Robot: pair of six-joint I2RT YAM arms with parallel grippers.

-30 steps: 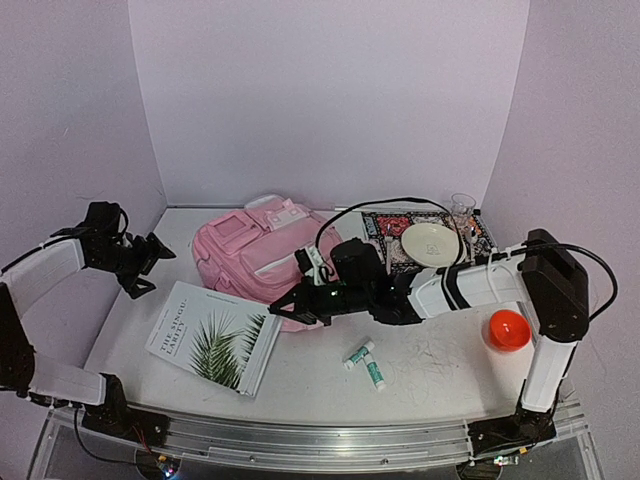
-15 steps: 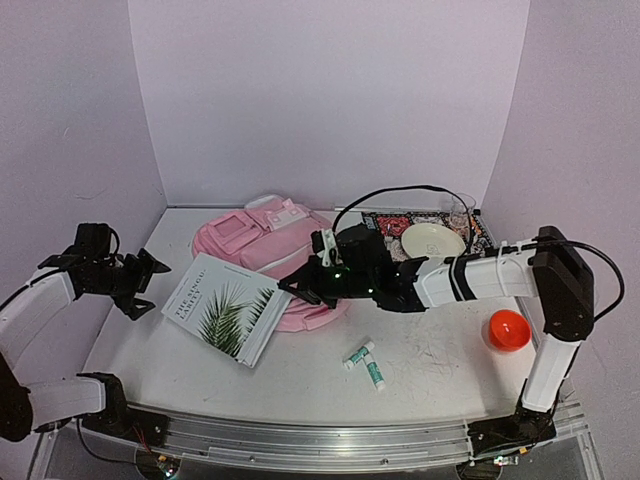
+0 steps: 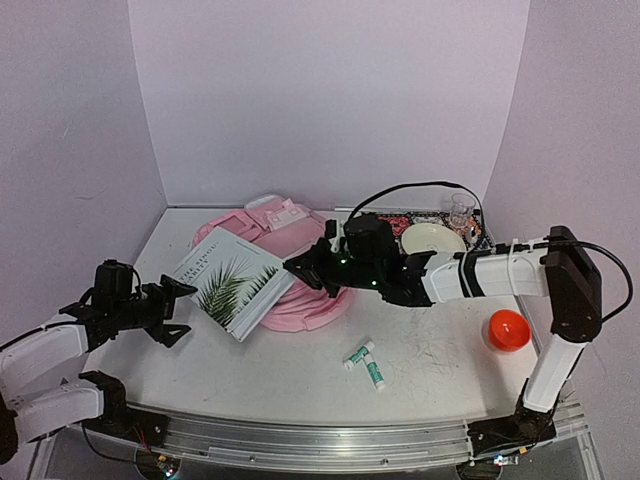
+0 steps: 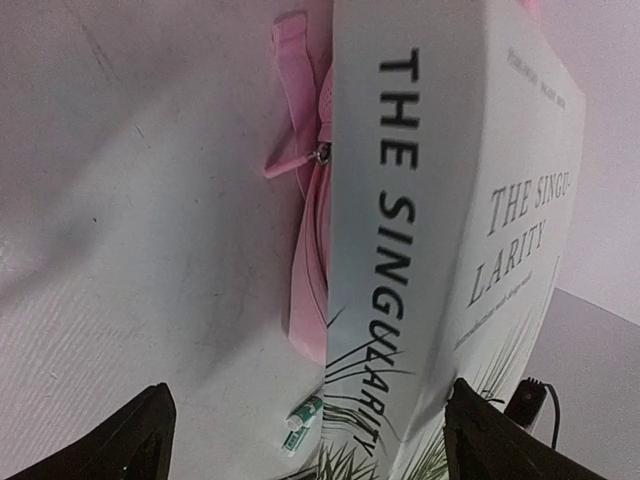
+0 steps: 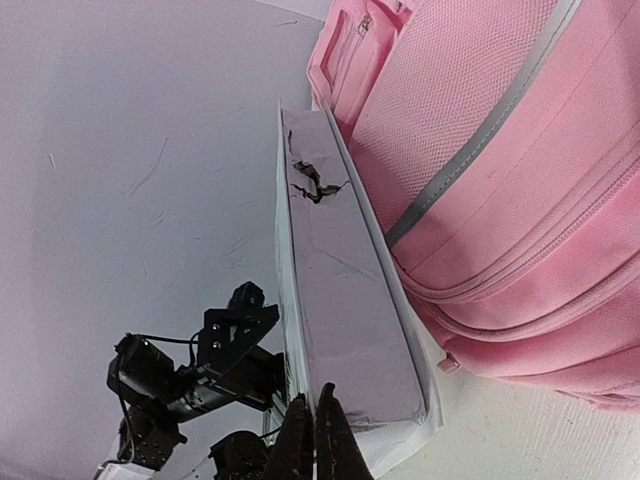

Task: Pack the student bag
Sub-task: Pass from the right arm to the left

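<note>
One pink fabric student bag (image 3: 305, 300), zipped pockets

**Bright, even light; the wrist feeds go soft up close**

My overhead feed is bright and evenly lit from above, with a faint lilac cast on the walls. Shadows on the bench (image 3: 280, 378) are short and soft, and the darkest lies under the book (image 3: 235, 282). I see no hard glare. On the tilted left wrist feed the spine lettering is sharp, while the left tool (image 4: 310, 400) shows dark, blurred fingers (image 4: 135, 440). On the right wrist feed the student bag (image 5: 500, 150) weave is crisp, and the right tool (image 5: 314, 435) is a black silhouette.
</note>
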